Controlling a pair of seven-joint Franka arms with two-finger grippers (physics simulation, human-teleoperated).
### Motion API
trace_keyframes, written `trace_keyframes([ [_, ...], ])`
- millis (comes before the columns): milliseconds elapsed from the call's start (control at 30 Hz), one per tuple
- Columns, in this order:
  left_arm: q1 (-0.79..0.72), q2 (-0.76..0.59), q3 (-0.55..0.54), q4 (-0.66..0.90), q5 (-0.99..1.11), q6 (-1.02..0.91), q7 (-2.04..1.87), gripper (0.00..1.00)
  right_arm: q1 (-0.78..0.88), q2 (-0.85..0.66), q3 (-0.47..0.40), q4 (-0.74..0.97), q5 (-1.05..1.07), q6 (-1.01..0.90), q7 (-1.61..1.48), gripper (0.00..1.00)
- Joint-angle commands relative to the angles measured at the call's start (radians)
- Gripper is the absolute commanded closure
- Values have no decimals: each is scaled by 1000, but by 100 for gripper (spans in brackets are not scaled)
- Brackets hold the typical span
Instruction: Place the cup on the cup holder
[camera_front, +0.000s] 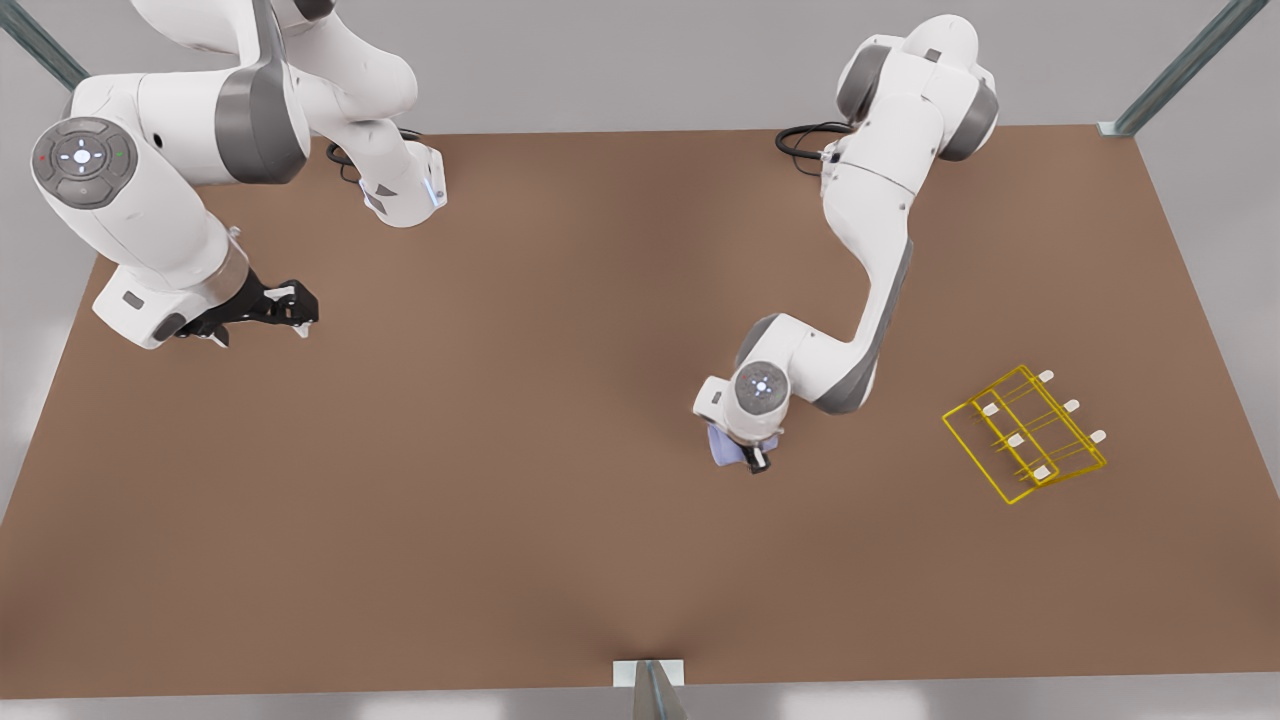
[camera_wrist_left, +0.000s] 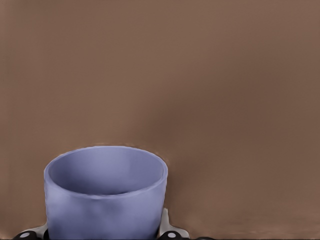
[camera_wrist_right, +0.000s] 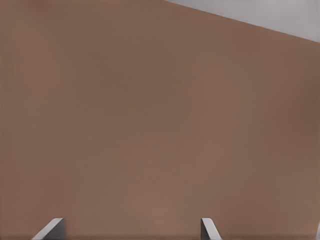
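Left wrist view gives us the closest look at the left gripper (camera_wrist_left: 105, 234): its fingers (camera_wrist_left: 170, 231) sit on either side of the cup (camera_wrist_left: 106, 192) and pinch its wall, with the cup's open rim facing the camera against the brown table (camera_wrist_left: 225, 90). From the front view we see what that camera cannot: the left gripper (camera_front: 742, 456) is on the arm toward the front view's right, and the cup (camera_front: 721, 445) peeks out lavender-blue beneath the wrist, over the table (camera_front: 500, 500) near its middle. We find the cup holder (camera_front: 1025, 434) well apart from it, further toward the front view's right, its yellow wire frame lying on the table with white-capped prongs. The right gripper (camera_front: 290, 305) waits at the front view's left, fingers (camera_wrist_right: 50, 229) spread apart above bare tabletop.
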Motion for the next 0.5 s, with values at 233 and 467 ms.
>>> trace_keyframes([
  [233, -70, 10, 0, 36, 1113, -778, -15, 15, -2, 0, 1, 1, -1, 0, 1, 0],
  [467, -31, 28, 3, -72, 1414, -969, -6, 15, -1, -2, 1, 1, 1, -2, -2, 0],
])
